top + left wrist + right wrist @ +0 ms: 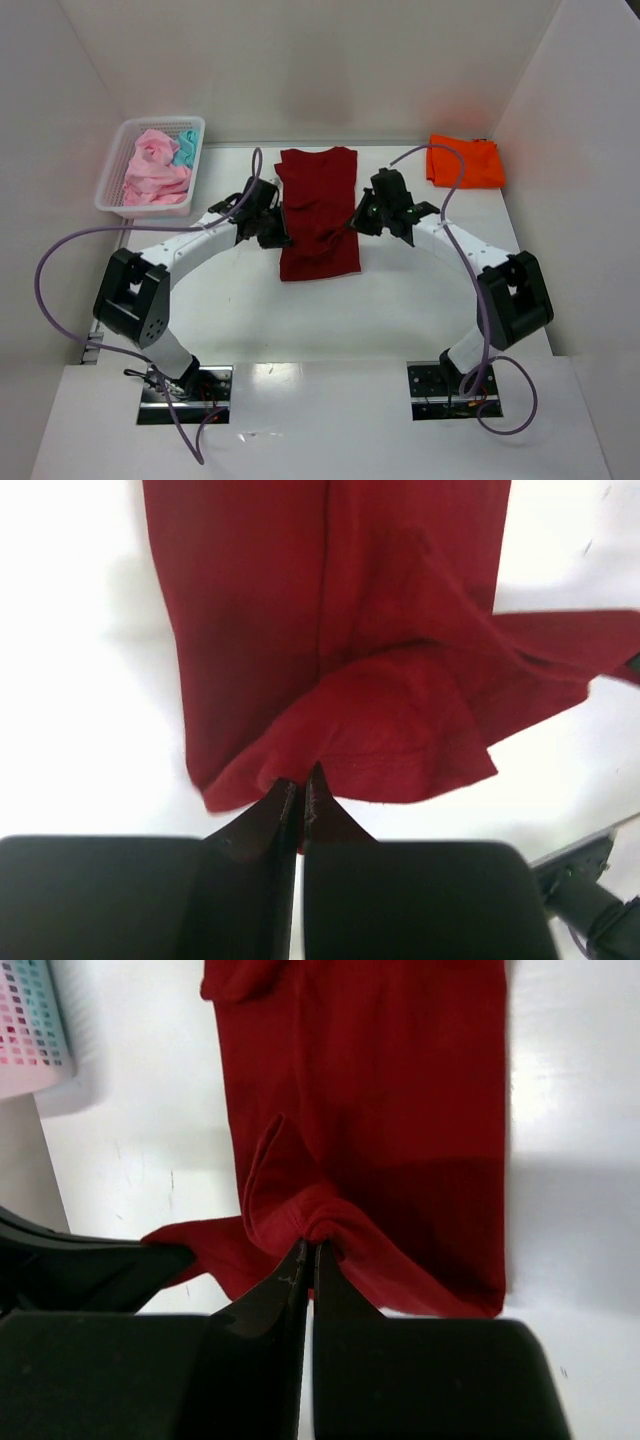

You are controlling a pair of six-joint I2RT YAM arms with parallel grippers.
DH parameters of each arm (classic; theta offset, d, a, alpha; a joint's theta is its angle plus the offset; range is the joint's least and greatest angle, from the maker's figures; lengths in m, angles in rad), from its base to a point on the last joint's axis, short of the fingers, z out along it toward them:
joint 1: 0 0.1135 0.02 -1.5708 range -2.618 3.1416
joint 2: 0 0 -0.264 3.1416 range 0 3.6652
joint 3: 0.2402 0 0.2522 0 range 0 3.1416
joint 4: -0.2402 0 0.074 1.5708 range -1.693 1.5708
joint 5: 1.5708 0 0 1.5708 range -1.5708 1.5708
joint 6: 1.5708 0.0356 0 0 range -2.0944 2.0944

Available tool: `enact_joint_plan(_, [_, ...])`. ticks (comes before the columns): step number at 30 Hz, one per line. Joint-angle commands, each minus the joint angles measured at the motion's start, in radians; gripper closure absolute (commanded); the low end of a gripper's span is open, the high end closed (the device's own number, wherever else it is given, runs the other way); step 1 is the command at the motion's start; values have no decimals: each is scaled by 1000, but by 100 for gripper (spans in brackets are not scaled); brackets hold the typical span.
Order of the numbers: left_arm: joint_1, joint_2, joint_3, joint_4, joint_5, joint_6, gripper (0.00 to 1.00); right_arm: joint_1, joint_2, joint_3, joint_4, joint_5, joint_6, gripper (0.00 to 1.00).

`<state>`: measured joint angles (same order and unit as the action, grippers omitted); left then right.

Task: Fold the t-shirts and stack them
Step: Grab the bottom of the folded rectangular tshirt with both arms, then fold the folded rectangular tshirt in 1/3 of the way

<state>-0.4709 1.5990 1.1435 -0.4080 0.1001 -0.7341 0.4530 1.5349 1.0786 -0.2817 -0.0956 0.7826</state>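
A large dark red t-shirt (318, 215) lies mid-table as a long strip, folded lengthwise. My left gripper (277, 232) is at its left edge, and in the left wrist view the left gripper (302, 782) is shut on a raised fold of the red t-shirt (330, 630). My right gripper (362, 220) is at the opposite edge, and in the right wrist view the right gripper (310, 1252) is shut on a bunched hem of the red t-shirt (390, 1110). A folded orange t-shirt (465, 161) lies at the back right. Pink t-shirts (154, 172) and a teal one (186, 149) fill the basket.
The white mesh basket (160, 123) stands at the back left, and the basket's corner (30, 1030) shows in the right wrist view. White walls close in the table on three sides. Purple cables loop off both arms.
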Motion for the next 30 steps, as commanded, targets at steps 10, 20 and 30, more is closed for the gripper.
enact_joint_plan(10, [135,213,196,97,213,114,100,-68,166,164,116,-27,-81,100])
enact_joint_plan(20, [153,384,380,51,285,171,98,-102,312,289,116,-49,-121,98])
enact_joint_plan(30, [219,386,381,28,202,151,99,-102,450,385,107,-67,-141,97])
